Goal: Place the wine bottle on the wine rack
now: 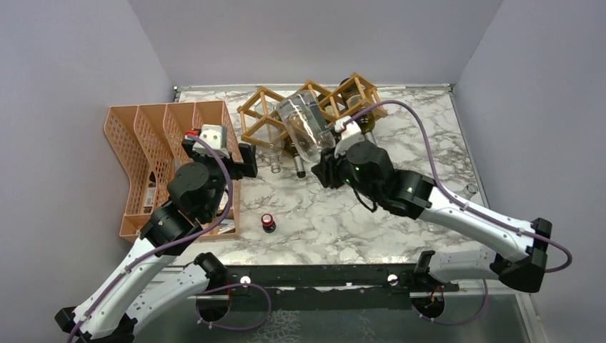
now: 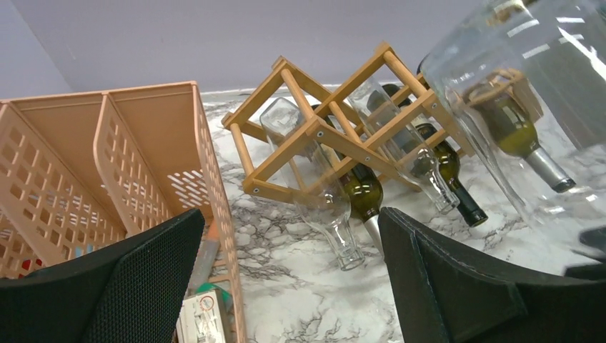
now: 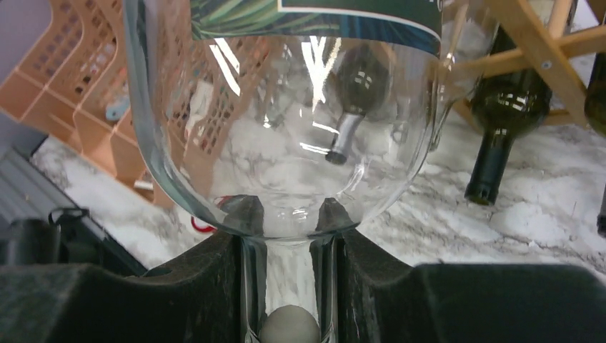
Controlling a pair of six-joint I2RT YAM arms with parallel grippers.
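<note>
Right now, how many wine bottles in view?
6. One clear wine bottle held by its neck in the right gripper; five in the wine rack: two clear bottles, three dark green bottles. Others may be hidden behind the held one.

Orange mesh file organiser (image 1: 136, 150), small red-topped object (image 1: 268, 222), marble table (image 1: 429, 136)

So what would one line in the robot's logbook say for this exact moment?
right gripper: shut on neck of clear wine bottle, held up by wine rack, not in a cell | left gripper: open, empty
</note>
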